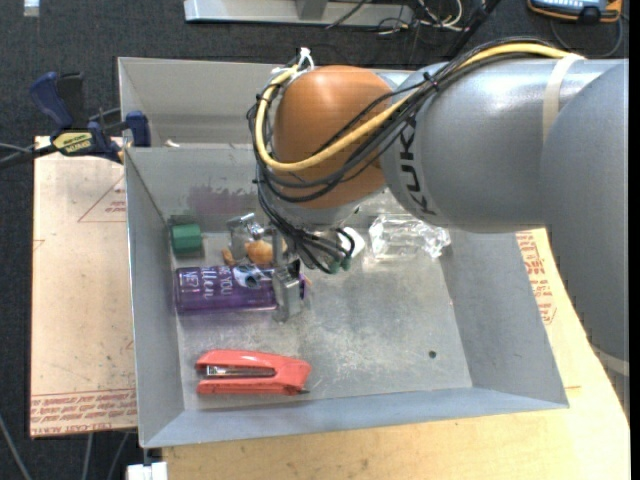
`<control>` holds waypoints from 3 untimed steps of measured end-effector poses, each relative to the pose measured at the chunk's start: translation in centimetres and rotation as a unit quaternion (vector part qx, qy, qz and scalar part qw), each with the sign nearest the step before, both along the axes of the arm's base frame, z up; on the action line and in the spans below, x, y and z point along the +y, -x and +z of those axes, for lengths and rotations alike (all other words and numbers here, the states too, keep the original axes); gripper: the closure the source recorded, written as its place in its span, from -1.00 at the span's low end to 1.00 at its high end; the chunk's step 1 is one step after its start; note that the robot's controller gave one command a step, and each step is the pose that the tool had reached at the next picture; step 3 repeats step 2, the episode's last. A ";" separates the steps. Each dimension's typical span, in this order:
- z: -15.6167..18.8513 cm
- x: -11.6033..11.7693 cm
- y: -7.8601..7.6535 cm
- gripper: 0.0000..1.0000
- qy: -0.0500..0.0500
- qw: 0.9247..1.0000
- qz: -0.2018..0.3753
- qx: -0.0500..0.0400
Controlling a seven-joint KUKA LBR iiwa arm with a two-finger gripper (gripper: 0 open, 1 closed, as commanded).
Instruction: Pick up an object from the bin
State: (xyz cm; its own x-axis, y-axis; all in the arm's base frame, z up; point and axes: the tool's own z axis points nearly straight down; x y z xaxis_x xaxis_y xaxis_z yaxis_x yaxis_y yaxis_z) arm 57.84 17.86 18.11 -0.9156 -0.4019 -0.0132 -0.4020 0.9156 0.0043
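My gripper [266, 266] hangs under the arm's orange cover in the left half of the bin and stands open. One finger [239, 236] is toward the back, the other [289, 293] toward the front. Between them lie the right end of a purple bottle [215, 290], which lies on its side, and a small orange piece [259, 252]. I cannot tell whether the fingers touch either one. A green block [186, 237] sits just left of the gripper, beyond the bottle.
A red stapler [252, 373] lies near the bin's front wall. A crumpled clear plastic wrapper [405, 236] lies right of the gripper, partly under the arm. Bare bin floor spreads at the front right.
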 end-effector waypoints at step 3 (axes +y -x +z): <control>-7.7 1.5 -4.5 -1.00 0.001 0.995 0.104 -0.002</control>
